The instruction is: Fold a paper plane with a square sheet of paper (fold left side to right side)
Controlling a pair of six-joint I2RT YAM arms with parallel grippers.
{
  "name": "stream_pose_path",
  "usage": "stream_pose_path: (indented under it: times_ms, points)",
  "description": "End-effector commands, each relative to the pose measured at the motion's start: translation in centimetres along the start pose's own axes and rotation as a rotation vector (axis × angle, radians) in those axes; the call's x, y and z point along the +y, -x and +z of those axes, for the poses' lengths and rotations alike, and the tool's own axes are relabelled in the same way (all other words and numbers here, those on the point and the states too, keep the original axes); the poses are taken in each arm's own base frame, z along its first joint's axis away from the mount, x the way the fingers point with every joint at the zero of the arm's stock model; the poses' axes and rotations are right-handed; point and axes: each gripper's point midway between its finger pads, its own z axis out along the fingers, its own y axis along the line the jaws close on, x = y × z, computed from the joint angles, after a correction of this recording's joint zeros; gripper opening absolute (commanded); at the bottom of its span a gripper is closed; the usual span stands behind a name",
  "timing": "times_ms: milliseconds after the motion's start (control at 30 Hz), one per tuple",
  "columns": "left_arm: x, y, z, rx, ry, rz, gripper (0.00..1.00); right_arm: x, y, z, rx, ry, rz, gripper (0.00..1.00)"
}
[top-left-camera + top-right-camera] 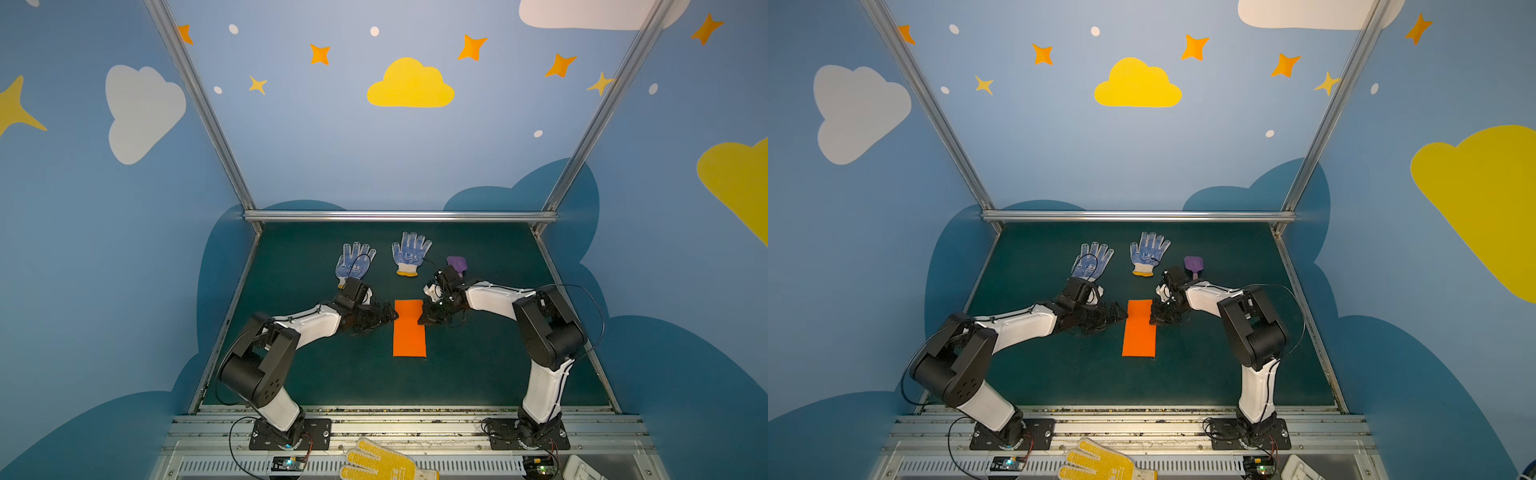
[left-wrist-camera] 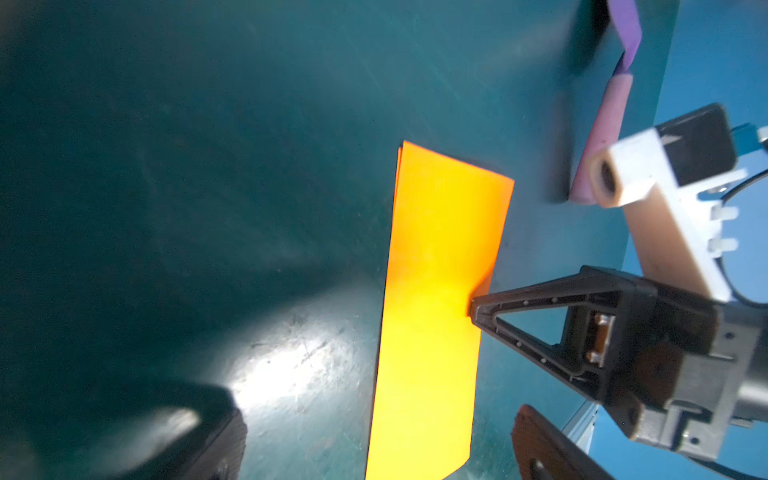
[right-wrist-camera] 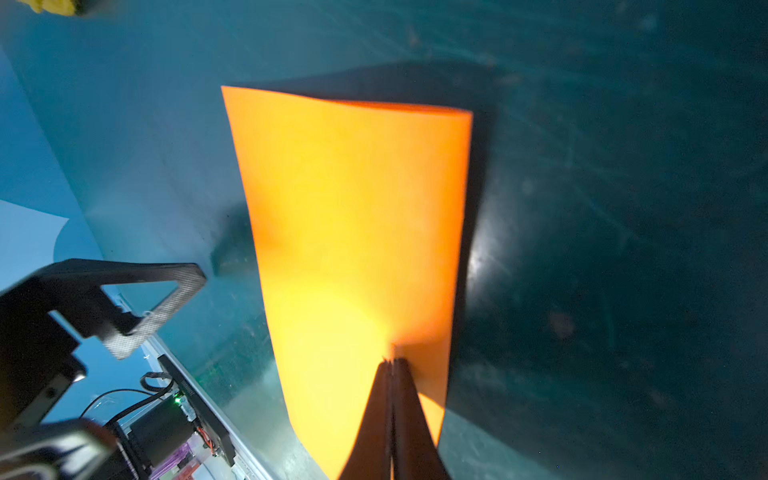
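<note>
The square sheet of paper point(image 1: 409, 332) point(image 1: 1139, 332) is bright orange and lies on the green mat folded in half, as a narrow upright rectangle. No paper plane is in view. My right gripper point(image 1: 426, 318) point(image 1: 1154, 319) point(image 3: 390, 365) is shut, and its tips press down on the paper point(image 3: 353, 228) just inside its right long edge. My left gripper point(image 1: 388, 316) point(image 1: 1119, 313) point(image 2: 374, 457) is open at the left long edge, holding nothing. In the left wrist view the paper point(image 2: 436, 291) passes between the spread fingers point(image 2: 540, 444).
Two blue-dotted gloves point(image 1: 355, 264) point(image 1: 411, 253) lie on the mat behind the arms. A purple-and-pink toy shovel point(image 1: 457, 264) point(image 2: 602, 137) sits behind the right wrist. A yellow dotted glove point(image 1: 382, 461) rests on the front rail. Metal frame bars border the mat.
</note>
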Motion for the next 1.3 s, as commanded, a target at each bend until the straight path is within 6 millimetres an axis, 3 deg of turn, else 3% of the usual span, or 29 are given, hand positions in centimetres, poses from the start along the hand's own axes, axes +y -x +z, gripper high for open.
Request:
stream_pose_path:
  times_ms: [0, 367, 867, 1267]
  points:
    - [-1.3, -0.4, 0.6, 0.033, -0.044, 0.021, 1.0, -2.6, -0.8, 1.0, 0.022, -0.054, 0.028, 0.0]
    - [-2.0, -2.1, 2.4, 0.098, -0.077, 0.051, 1.0, -3.4, -1.3, 1.2, 0.039, -0.054, 0.033, 0.0]
    - [-1.9, -2.9, 4.8, 0.165, -0.093, 0.063, 1.0, -3.6, -1.5, 1.3, 0.046, -0.048, 0.035, 0.0]
    - [-5.4, -2.2, 4.0, 0.141, -0.23, 0.137, 1.0, -4.2, -2.0, 1.6, 0.057, -0.054, 0.037, 0.0]
